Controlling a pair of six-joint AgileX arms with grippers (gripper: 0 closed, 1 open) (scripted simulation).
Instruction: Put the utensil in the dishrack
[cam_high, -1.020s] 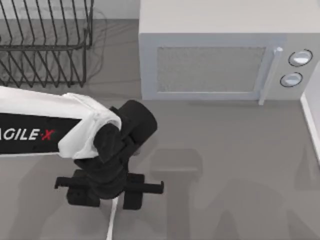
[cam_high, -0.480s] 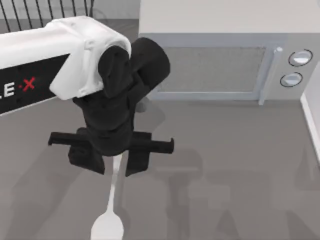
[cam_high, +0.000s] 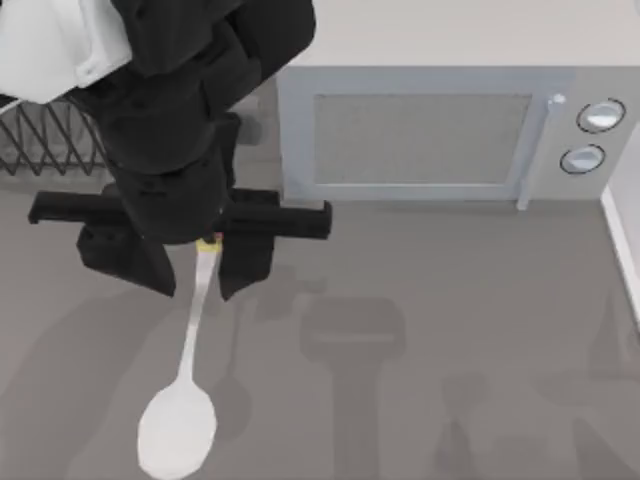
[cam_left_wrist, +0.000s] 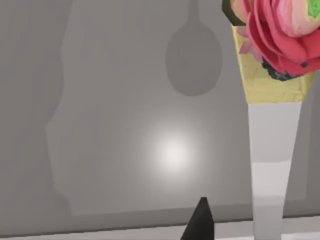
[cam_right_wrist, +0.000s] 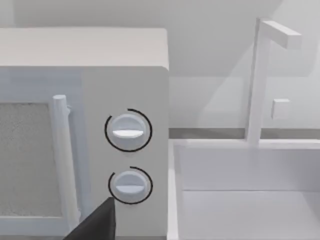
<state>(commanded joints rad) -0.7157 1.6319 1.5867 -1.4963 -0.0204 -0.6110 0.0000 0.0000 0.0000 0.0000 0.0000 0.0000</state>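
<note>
My left gripper (cam_high: 205, 262) is raised high above the table's left middle and is shut on the utensil (cam_high: 193, 330) at its flower end. The cream-white utensil hangs down and toward the front, ending in its round bowl (cam_high: 177, 432). The left wrist view shows the pink-red flower (cam_left_wrist: 280, 35), the yellow band (cam_left_wrist: 272, 85) and the handle (cam_left_wrist: 272, 165) close up. The black wire dishrack (cam_high: 45, 150) stands at the back left, largely hidden behind my left arm. My right gripper (cam_right_wrist: 95, 227) is parked facing the microwave's knob side.
A grey microwave (cam_high: 430, 130) fills the back middle and right, close to the right of my left arm. A white sink (cam_right_wrist: 245, 200) with a faucet (cam_right_wrist: 257, 80) lies past the microwave at the far right. The utensil's shadow (cam_left_wrist: 194, 60) falls on the bare table.
My left arm has risen and swung back toward the dishrack, carrying the utensil. The whole spoon bowl has come into view below the gripper.
</note>
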